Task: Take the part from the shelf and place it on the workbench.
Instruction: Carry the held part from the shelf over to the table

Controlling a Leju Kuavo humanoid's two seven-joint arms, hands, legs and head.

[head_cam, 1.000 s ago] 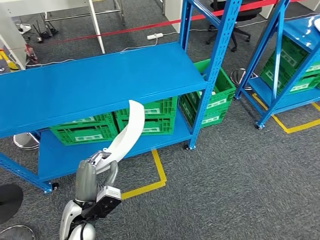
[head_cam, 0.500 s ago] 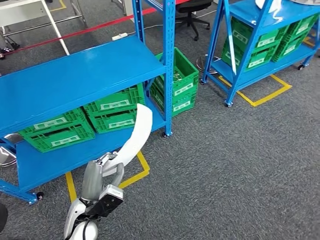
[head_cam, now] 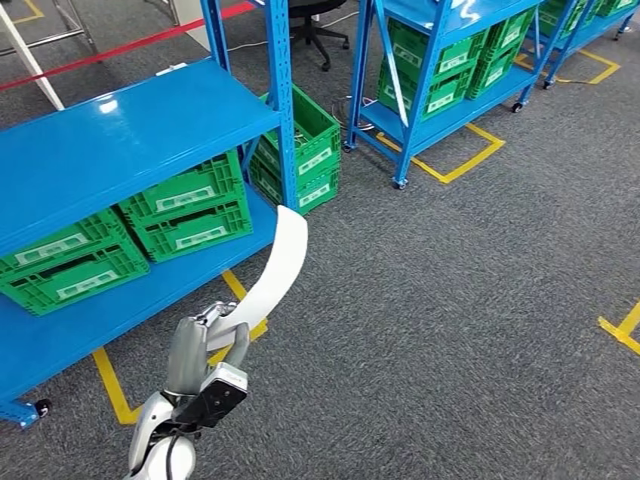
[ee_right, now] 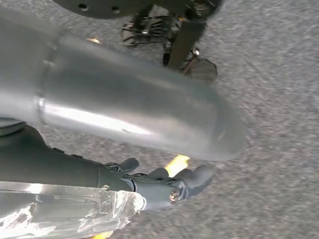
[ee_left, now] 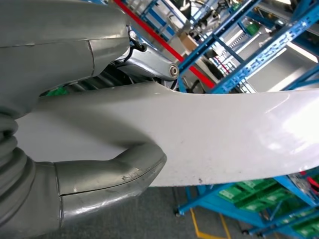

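Left hand [head_cam: 205, 345] grasps the lower end of a curved white part [head_cam: 275, 265], raised above grey carpet beside a blue shelf [head_cam: 113, 150] holding green crates [head_cam: 185, 210]. Right hand [ee_right: 158, 164] hangs with fingers loosely extended, holding nothing.

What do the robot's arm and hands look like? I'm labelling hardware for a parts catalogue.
The left arm is rounded silver metal, with a black block at the wrist bearing a pale label. The left hand is grey, with a thick smooth thumb, a ribbed grey cover and a thin black cable. The right hand has a glossy grey thumb, darker fingers and clear plastic wrap below.
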